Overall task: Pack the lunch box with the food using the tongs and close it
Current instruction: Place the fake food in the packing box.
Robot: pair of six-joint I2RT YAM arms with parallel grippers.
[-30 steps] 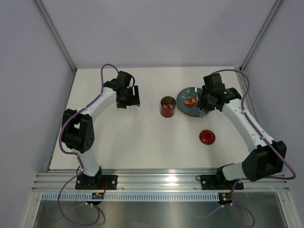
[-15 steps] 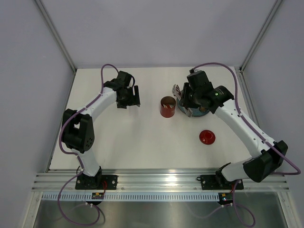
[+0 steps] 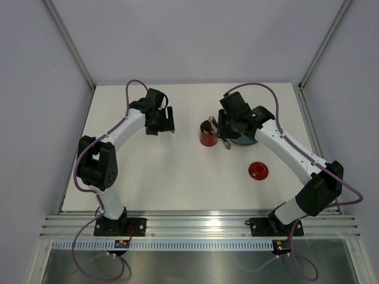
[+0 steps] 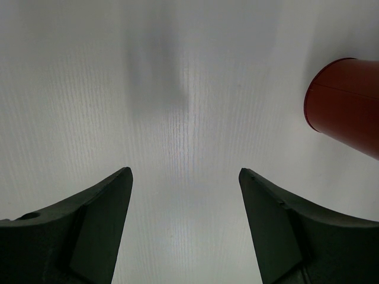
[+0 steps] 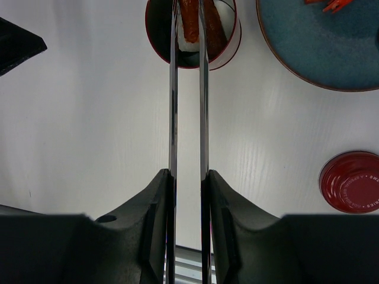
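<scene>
The red lunch box (image 3: 207, 137) stands open at mid table; its side shows in the left wrist view (image 4: 346, 100). My right gripper (image 5: 188, 174) (image 3: 225, 129) is shut on the silver tongs (image 5: 173, 106), whose tips reach over the lunch box's mouth (image 5: 228, 50). An orange food piece (image 5: 189, 18) sits between the tips, with another (image 5: 214, 28) beside it inside the box. More food (image 5: 331, 6) lies on the blue plate (image 5: 320, 53). The red lid (image 3: 258, 170) (image 5: 353, 182) rests on the table. My left gripper (image 4: 185, 177) (image 3: 160, 121) is open, holding nothing.
The right arm covers most of the plate (image 3: 244, 141) in the top view. Metal frame posts stand at the table's back corners, with a rail along the near edge. The left gripper's dark finger (image 5: 18, 44) shows at the left edge of the right wrist view.
The right arm has swung left, carrying the tongs from over the plate to over the lunch box. The left arm has not moved.
</scene>
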